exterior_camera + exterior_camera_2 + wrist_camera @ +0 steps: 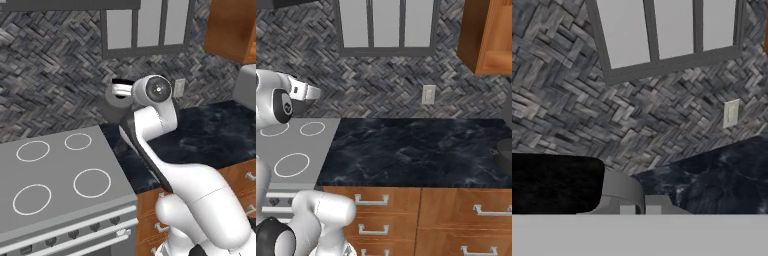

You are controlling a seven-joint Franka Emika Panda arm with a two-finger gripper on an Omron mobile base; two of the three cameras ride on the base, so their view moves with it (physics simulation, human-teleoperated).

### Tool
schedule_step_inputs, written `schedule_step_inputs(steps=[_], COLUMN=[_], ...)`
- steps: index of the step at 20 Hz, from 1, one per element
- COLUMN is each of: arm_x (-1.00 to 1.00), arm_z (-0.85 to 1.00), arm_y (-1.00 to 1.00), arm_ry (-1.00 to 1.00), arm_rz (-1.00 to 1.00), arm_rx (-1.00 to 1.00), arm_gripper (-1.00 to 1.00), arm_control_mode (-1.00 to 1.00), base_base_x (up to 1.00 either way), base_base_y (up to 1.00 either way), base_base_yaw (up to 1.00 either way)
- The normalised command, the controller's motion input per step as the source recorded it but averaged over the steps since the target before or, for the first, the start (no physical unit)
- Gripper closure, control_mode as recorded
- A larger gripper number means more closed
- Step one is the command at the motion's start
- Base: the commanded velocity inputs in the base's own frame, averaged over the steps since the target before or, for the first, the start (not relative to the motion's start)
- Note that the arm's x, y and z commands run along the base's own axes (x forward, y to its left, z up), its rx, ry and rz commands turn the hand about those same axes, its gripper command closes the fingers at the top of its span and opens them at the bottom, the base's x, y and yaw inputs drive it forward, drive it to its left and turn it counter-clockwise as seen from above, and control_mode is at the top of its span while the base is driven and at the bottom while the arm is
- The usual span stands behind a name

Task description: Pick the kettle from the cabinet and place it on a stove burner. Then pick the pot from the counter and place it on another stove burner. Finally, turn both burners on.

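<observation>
The robot arm is holding its claw [120, 90] at the back of the kitchen, where the grey cooktop [55, 167] is meeting the black marble tabletop [416, 150]. The jaws are pinched narrow and appear to be clamping the arched handle of the kettle [112, 106], which is sitting just under the hand, close against the herringbone wall. Whether the kettle is hanging clear of the surface or touching it cannot be told. The position is suggesting a carry toward the nearest rear burner [78, 141], whose white ring is lying bare just beside the kettle.

The wooden cabinet [491, 35] is hanging well apart at the upper right. The pot [504, 155] is waiting at the far right end of the tabletop, half cut by the frame's edge. A wall outlet [428, 94] and a barred window [386, 25] are showing behind, with brown drawers [421, 215] below. Nothing is blocking any of the four burners; the arm's own elbow is crowding the stove's right edge.
</observation>
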Motion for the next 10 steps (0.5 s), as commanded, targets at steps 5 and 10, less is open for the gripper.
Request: schedule_step_inputs(steps=[5, 10], arm_x=[0.34, 0.27], arm_z=[-0.34, -0.33], arm_y=[0.24, 0.31], arm_ry=[0.04, 0.00], arm_rz=[0.00, 0.00], arm_rx=[0.00, 0.00], arm_gripper=[1.00, 1.00], arm_control_mode=[-1.00, -1.00], base_base_x=[0.00, 0.00], base_base_y=[0.00, 0.00], base_base_yaw=[0.00, 0.00])
